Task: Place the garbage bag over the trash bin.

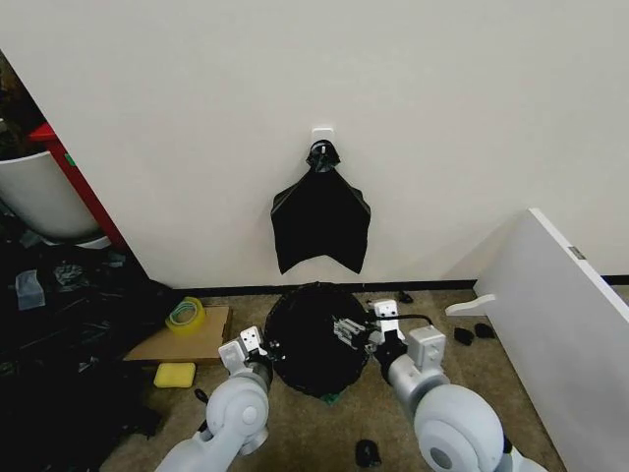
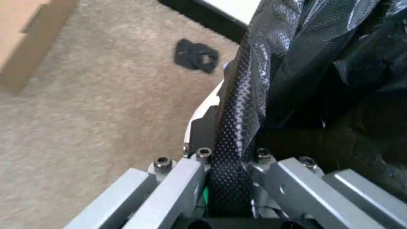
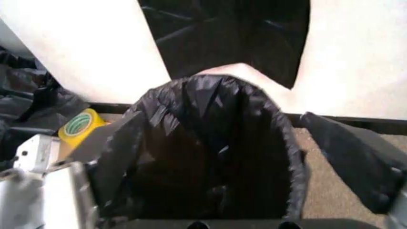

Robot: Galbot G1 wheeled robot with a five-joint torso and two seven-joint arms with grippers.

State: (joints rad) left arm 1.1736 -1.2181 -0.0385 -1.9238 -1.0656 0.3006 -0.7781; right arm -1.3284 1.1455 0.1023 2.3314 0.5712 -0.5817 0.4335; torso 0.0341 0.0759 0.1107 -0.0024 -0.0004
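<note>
Seen from the head: bag spread round and black on the carpet just before the wall, between the two grippers; left gripper at its left edge, right gripper at its right edge, only the left touching the plastic; bin hidden under the bag here, so not told apart from it; above, a dark bundle hanging on the wall from a white hook; to the left, a yellow tape roll on cardboard; at right, a leaning white board. From the left wrist: left gripper closed narrow on a twisted strip of the bag, metal fingers pressing the plastic from both sides; a sliver of white bin beside that strip; a small black object well apart on the carpet. From the right wrist: bag open-mouthed, lining a round opening, rim folded outward; tape roll beyond it; right gripper wide open, holding nothing.
</note>
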